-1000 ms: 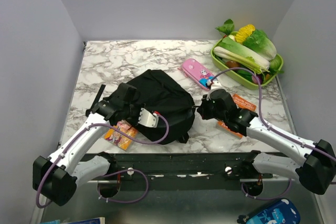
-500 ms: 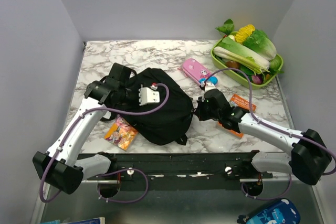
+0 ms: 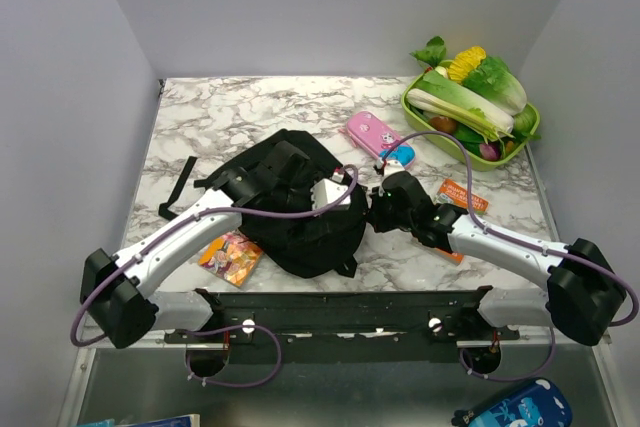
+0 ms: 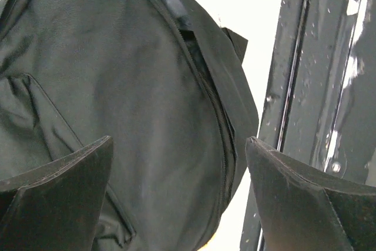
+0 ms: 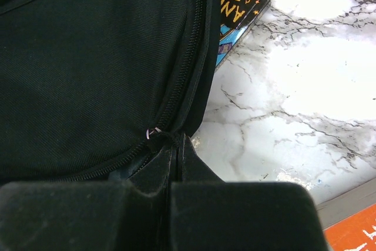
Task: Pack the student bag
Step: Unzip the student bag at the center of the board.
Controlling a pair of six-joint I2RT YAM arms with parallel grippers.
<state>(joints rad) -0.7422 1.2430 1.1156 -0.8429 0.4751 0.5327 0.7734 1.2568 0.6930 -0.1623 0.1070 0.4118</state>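
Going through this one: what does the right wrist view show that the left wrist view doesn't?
Only the right wrist view: the right fingers pinched shut on the student bag at its zipper's small ring, the marble table, a book corner poking out at the bag's edge, and the corner of an orange packet.
Only the left wrist view: the left fingers spread wide open over the bag, holding nothing, and the dark rail at the table's near edge.
Both: the bag's black fabric and a zipper line.
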